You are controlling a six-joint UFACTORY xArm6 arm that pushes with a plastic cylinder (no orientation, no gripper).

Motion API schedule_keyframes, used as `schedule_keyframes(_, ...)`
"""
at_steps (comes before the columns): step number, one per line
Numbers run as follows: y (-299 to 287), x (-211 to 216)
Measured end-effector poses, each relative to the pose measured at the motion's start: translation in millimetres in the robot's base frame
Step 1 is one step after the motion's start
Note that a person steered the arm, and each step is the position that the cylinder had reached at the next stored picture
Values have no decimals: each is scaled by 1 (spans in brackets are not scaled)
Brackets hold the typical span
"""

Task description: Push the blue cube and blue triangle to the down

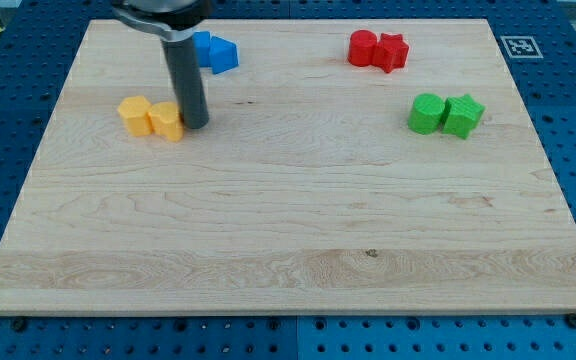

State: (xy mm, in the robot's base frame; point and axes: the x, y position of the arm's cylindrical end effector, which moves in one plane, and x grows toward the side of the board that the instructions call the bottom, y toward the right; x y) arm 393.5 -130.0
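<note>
Resting on the table [298, 230], my tip [196, 124] touches the yellow blocks [151, 117] at their three o'clock side. No jaws on this tool. Blue blocks [215, 51] sit at twelve o'clock from it, partly hidden.

The bench [288, 260] carries four clusters, all in the upper part of the view. At the view's top left the blue cube [204, 45] and blue triangle [224, 55] touch each other, partly hidden behind the rod. Directly below them, the tip [196, 124] stands just beside the right yellow block [168, 121], which touches the left yellow block [134, 115] (together they block the straight path leftward). At top right the red cylinder [363, 47] and red star [392, 51] touch; below them the green cylinder [427, 113] touches the green block [462, 115]. A wide lane runs between the left and right clusters, and the whole lower half lies open.
</note>
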Motion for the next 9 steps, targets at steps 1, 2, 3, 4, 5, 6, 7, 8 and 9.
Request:
schedule_keyframes(1, -15, 0)
schedule_keyframes(2, 4, 0)
schedule_keyframes(3, 72, -10)
schedule_keyframes(4, 116, -41)
schedule_keyframes(5, 111, -82)
schedule_keyframes(6, 99, -115)
schedule_keyframes(7, 93, -147)
schedule_keyframes(8, 57, -172)
schedule_keyframes(9, 16, -164)
